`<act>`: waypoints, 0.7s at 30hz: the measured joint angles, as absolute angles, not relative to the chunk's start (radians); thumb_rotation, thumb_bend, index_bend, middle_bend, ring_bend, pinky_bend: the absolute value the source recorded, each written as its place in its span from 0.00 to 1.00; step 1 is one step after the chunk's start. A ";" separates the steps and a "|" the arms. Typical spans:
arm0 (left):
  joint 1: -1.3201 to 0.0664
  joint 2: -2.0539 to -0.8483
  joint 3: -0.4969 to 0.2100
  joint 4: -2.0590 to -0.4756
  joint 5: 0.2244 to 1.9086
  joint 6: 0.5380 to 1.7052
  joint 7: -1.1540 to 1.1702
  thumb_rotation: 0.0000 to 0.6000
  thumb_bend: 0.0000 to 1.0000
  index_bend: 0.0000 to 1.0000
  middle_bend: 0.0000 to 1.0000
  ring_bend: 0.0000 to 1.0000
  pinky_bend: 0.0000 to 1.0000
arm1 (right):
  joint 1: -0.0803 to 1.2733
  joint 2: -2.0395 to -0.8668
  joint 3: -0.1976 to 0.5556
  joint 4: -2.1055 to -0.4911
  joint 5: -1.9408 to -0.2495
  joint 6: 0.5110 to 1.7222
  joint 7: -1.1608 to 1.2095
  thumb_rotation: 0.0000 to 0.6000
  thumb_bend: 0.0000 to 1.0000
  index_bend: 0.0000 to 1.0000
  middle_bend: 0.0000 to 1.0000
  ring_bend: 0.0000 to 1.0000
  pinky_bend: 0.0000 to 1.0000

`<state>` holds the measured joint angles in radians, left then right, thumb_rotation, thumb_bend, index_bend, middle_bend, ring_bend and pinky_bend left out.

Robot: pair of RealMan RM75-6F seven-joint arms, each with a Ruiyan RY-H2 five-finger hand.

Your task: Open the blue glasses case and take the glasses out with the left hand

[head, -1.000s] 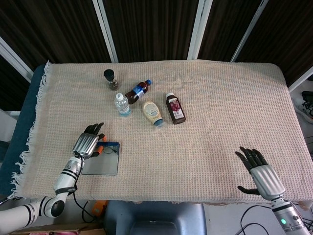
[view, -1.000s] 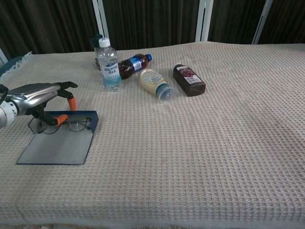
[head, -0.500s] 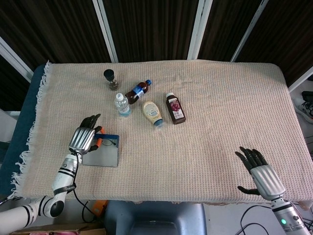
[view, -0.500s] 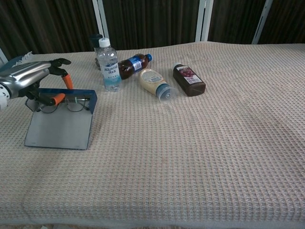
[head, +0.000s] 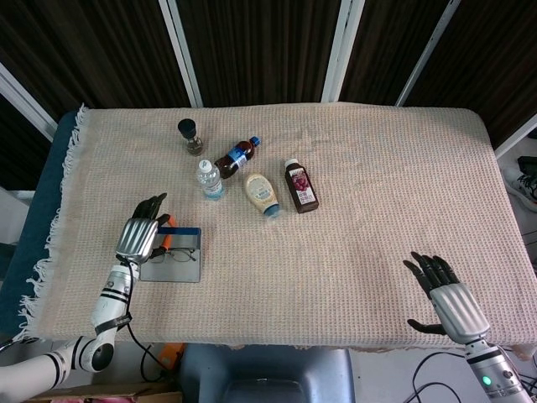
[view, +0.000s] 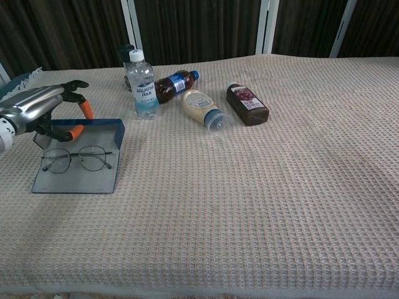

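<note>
Left hand (view: 38, 111) grips the far edge of the open case (view: 78, 176), fingers curled loosely, orange tips with that edge between them. Just below it the glasses (view: 75, 157) lie flat on the case's grey inner face, lenses up, at the worktop's (view: 262, 187) near-left side. They look light, thin-wired and easy to bend or skid on that smooth lining, so a gentle pinch at the bridge or a lens rim seems safest. Right hand (head: 449, 294) rests spread and empty, well apart.
</note>
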<state>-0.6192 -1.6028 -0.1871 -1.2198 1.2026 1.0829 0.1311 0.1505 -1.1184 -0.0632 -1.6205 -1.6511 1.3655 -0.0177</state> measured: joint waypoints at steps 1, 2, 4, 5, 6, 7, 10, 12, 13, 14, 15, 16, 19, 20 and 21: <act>-0.619 -1.607 -0.188 -1.214 1.203 1.084 0.128 1.00 0.44 0.60 0.00 0.00 0.10 | 0.151 -1.118 -0.063 -1.621 -1.651 1.365 -0.017 1.00 0.19 0.00 0.00 0.00 0.00; -0.620 -1.611 -0.190 -1.206 1.204 1.084 0.125 1.00 0.44 0.60 0.00 0.00 0.10 | 0.151 -1.118 -0.063 -1.621 -1.651 1.366 -0.017 1.00 0.19 0.00 0.00 0.00 0.00; -0.621 -1.614 -0.192 -1.197 1.204 1.081 0.124 1.00 0.44 0.60 0.00 0.00 0.10 | 0.151 -1.117 -0.063 -1.620 -1.651 1.366 -0.015 1.00 0.19 0.00 0.00 0.00 0.00; -0.622 -1.615 -0.193 -1.192 1.203 1.079 0.124 1.00 0.44 0.60 0.00 0.00 0.10 | 0.150 -1.117 -0.063 -1.620 -1.652 1.367 -0.014 1.00 0.19 0.00 0.00 0.00 0.00; -0.622 -1.616 -0.195 -1.188 1.201 1.077 0.125 1.00 0.44 0.60 0.00 0.00 0.10 | 0.150 -1.116 -0.063 -1.620 -1.653 1.368 -0.014 1.00 0.19 0.00 0.00 0.00 0.00; -0.623 -1.617 -0.197 -1.184 1.200 1.076 0.126 1.00 0.44 0.60 0.00 0.00 0.10 | 0.150 -1.116 -0.063 -1.620 -1.653 1.368 -0.013 1.00 0.19 0.00 0.00 0.00 0.00; -0.628 -1.621 -0.207 -1.162 1.190 1.068 0.125 1.00 0.44 0.60 0.00 0.00 0.10 | 0.149 -1.115 -0.064 -1.621 -1.656 1.371 -0.012 1.00 0.19 0.00 0.00 0.00 0.00; -0.634 -1.626 -0.221 -1.140 1.179 1.060 0.119 1.00 0.44 0.59 0.00 0.00 0.10 | 0.148 -1.115 -0.064 -1.621 -1.657 1.373 -0.011 1.00 0.19 0.00 0.00 0.00 0.00; -0.638 -1.629 -0.228 -1.130 1.176 1.058 0.115 1.00 0.44 0.59 0.00 0.00 0.10 | 0.148 -1.115 -0.064 -1.621 -1.657 1.374 -0.010 1.00 0.19 0.00 0.00 0.00 0.00; -0.643 -1.633 -0.237 -1.114 1.171 1.055 0.110 1.00 0.44 0.59 0.00 0.00 0.10 | 0.148 -1.114 -0.064 -1.620 -1.656 1.374 -0.010 1.00 0.19 0.00 0.00 0.00 0.00; -0.647 -1.637 -0.244 -1.102 1.168 1.054 0.106 1.00 0.44 0.59 0.01 0.00 0.10 | 0.148 -1.114 -0.063 -1.620 -1.656 1.374 -0.010 1.00 0.19 0.00 0.00 0.00 0.00; -0.652 -1.642 -0.251 -1.088 1.165 1.052 0.100 1.00 0.44 0.58 0.01 0.00 0.10 | 0.148 -1.115 -0.063 -1.620 -1.655 1.374 -0.010 1.00 0.19 0.00 0.00 0.00 0.00; -0.670 -1.658 -0.275 -1.034 1.152 1.038 0.078 1.00 0.44 0.56 0.01 0.00 0.11 | 0.149 -1.115 -0.061 -1.619 -1.652 1.371 -0.012 1.00 0.19 0.00 0.00 0.00 0.00; -0.678 -1.665 -0.283 -1.010 1.146 1.028 0.070 1.00 0.44 0.56 0.01 0.00 0.12 | 0.149 -1.116 -0.061 -1.619 -1.650 1.370 -0.013 1.00 0.19 0.00 0.00 0.00 0.00; -0.684 -1.670 -0.288 -0.991 1.141 1.018 0.066 1.00 0.44 0.54 0.01 0.00 0.12 | 0.150 -1.116 -0.060 -1.619 -1.649 1.369 -0.014 1.00 0.19 0.00 0.00 0.00 0.00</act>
<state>-0.6837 -1.6703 -0.2876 -0.9913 1.1410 1.0184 0.0657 0.1497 -1.1160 -0.0603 -1.6190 -1.6493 1.3690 -0.0140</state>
